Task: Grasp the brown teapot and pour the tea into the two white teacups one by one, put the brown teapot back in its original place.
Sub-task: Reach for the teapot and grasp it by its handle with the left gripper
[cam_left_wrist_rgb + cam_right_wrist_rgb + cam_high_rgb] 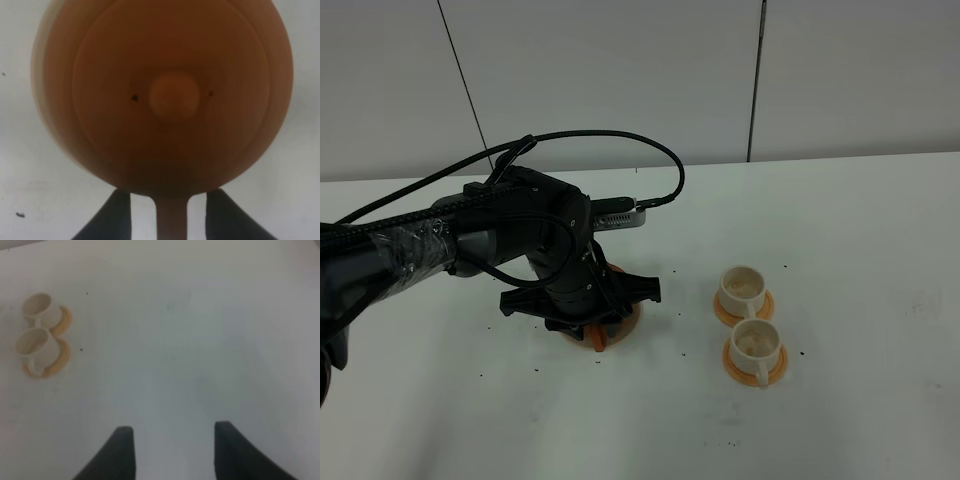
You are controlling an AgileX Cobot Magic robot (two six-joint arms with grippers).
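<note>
The brown teapot [165,75] fills the left wrist view from above, lid knob [175,97] at its centre. Its stubby handle [172,217] lies between my left gripper's [169,196] two black fingers [117,217], with a gap on each side, so the gripper is open. In the exterior view my left gripper [592,322] hides most of the teapot; only the handle tip [598,341] and the orange disc's edge [632,318] show. The two white teacups [742,286] [756,343] stand on orange saucers to the right. My right gripper [172,432] is open and empty. No tea shows.
The white table [860,250] carries small dark specks around the teapot and cups. In the right wrist view the cups [34,322] sit far off to one side. A black cable [620,140] loops above the left arm.
</note>
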